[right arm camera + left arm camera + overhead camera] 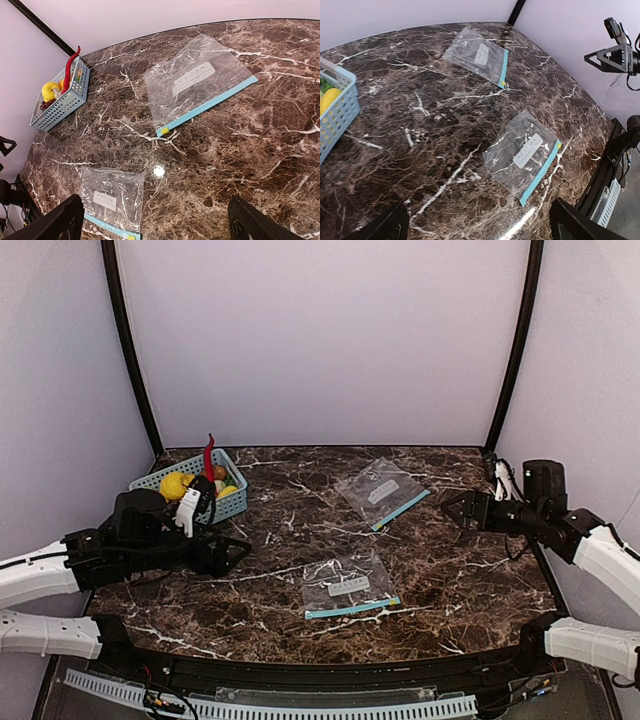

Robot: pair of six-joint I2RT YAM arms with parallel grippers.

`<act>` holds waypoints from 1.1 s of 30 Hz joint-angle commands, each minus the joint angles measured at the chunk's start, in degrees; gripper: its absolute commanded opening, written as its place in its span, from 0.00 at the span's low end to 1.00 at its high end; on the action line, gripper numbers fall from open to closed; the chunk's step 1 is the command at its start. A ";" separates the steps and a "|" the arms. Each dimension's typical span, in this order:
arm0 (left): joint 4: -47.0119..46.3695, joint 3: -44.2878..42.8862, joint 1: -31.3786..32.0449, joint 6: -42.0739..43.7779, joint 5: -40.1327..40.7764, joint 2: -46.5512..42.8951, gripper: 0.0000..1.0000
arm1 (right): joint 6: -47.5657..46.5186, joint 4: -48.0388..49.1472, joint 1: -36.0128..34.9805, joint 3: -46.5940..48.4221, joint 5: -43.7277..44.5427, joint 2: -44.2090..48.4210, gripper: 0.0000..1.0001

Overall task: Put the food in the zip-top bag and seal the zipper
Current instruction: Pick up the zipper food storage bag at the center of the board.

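Note:
Two yellow lemons [176, 485] lie in a light blue basket [232, 506] at the back left; one also shows in the right wrist view [50, 91]. Two clear zip-top bags lie flat and empty. The near bag [348, 585] has its teal zipper [352, 608] toward the front. The far bag [382, 490] has its zipper [400, 510] on its right edge. My left gripper [240, 552] is open and empty, between basket and near bag [520, 155]. My right gripper [450, 508] is open and empty, right of the far bag [197, 82].
A red chili [209, 458] stands up in the basket, with dark grapes [47, 104] beside the lemons. The marble table [300, 530] is bounded by pale walls and black corner posts [130, 350]. A black rail [300, 675] runs along the front edge.

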State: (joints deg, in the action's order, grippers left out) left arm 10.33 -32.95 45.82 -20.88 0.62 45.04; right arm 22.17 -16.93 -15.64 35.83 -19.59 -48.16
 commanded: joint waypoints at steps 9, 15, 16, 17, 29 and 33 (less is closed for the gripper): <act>-32.66 -0.37 8.14 -11.17 -8.31 31.94 0.99 | 3.21 4.13 -2.25 -2.86 -2.57 0.56 0.99; -33.84 -5.35 8.13 -12.25 -8.02 42.60 0.87 | 3.49 5.15 -2.38 -3.48 -3.45 1.11 0.99; -33.15 -5.80 8.09 -12.25 -7.88 43.34 0.84 | 3.56 5.27 -2.38 -3.60 -3.43 1.17 0.99; -32.72 -6.86 8.11 -12.34 -7.85 44.98 0.83 | 3.49 5.41 -2.38 -3.70 -3.48 1.13 0.99; -27.59 -11.50 7.70 -13.79 -2.92 51.54 0.51 | 3.41 6.25 -2.37 -4.89 -3.77 0.51 0.99; -27.31 -11.69 7.12 -14.23 -2.91 52.58 0.47 | 3.43 6.31 -2.44 -4.80 -3.87 0.64 0.99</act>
State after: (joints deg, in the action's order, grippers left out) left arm -19.46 -43.62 53.49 -34.59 -3.49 96.77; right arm 25.47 -12.64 -17.63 31.64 -22.76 -47.68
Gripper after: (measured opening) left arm 0.486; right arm 0.986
